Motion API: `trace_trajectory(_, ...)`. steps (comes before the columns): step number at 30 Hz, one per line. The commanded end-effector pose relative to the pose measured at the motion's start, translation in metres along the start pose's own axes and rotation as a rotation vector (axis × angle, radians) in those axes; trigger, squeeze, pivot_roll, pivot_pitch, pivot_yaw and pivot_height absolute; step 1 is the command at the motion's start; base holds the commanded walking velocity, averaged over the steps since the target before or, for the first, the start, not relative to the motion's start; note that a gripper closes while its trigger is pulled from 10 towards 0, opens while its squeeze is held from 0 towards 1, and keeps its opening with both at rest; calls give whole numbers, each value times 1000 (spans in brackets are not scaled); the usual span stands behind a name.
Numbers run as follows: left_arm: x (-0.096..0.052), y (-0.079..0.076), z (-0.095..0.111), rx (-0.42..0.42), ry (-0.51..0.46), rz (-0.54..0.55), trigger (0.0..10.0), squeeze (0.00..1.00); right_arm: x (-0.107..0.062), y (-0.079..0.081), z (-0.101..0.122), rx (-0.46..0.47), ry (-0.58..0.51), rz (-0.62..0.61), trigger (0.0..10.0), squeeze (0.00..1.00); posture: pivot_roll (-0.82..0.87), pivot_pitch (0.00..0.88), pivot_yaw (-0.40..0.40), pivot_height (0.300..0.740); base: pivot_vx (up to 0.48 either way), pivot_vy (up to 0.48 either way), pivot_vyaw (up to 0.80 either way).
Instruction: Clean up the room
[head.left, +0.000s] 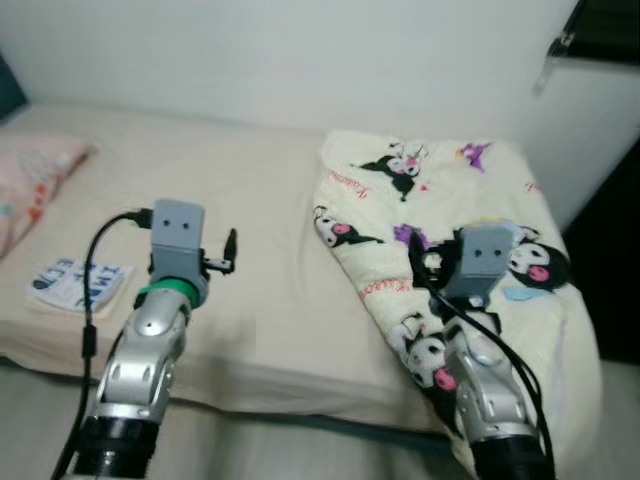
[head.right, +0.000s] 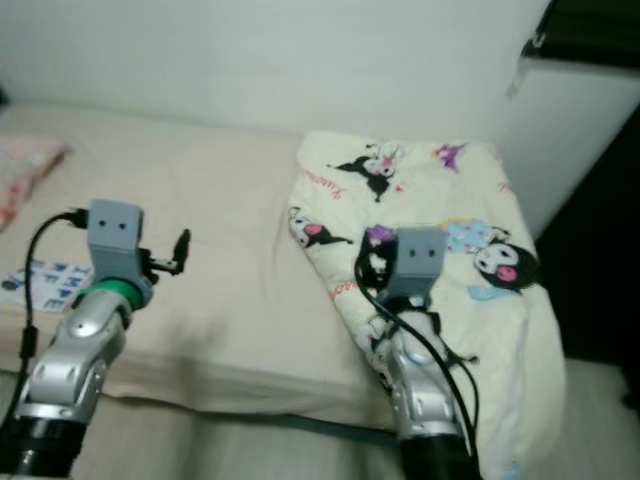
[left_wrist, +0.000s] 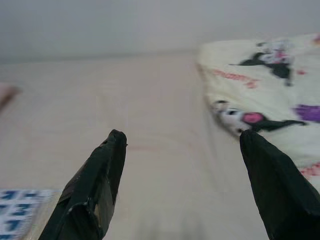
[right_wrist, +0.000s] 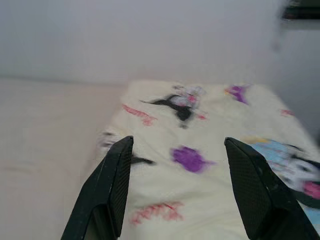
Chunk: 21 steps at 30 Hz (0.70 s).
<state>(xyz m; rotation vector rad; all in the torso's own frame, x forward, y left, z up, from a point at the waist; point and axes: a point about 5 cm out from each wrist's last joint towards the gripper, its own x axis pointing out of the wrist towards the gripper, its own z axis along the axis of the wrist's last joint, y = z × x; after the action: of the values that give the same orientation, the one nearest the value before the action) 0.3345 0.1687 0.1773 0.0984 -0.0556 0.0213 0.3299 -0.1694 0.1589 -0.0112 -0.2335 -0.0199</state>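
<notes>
Stretching across the whole scene, the bed (head.left: 250, 200) carries a beige sheet and meets a white wall behind. On its right part lies a pale yellow blanket (head.left: 470, 190) printed with black-and-pink cartoon figures, bunched up and hanging over the near edge of the mattress. A pink patterned pillow (head.left: 30, 185) sits at the far left of the bed, and nearer the front edge, just in front of that pillow, rests a blue-and-white booklet (head.left: 78, 282). The left claw (left_wrist: 182, 175) hovers above bare sheet between the booklet and the blanket, fingers spread wide, holding nothing. The right claw (right_wrist: 177, 182) hangs over the blanket, fingers likewise wide apart and empty.
</notes>
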Motion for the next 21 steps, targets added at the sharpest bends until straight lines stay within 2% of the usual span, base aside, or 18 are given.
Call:
trace_trajectory(1,-2,5,-7,-5,26,15,10000,0,-1,4,-2,10,7,7,10000,0,-16,80,10,740,0,480,0)
trace_trajectory(12,0,5,-7,-7,29,22,10000,0,-1,3,-2,11,5,2,10000,0,-18,80,14,740,0,0,0)
trace_trajectory(16,1,6,-8,-2,35,28,10000,0,-2,3,-2,10,4,0,10000,0,-19,80,16,740,0,384,0)
trace_trajectory(21,1,6,-7,22,32,25,10000,0,-2,3,-2,9,5,-1,10000,0,-20,80,17,740,0,0,0)
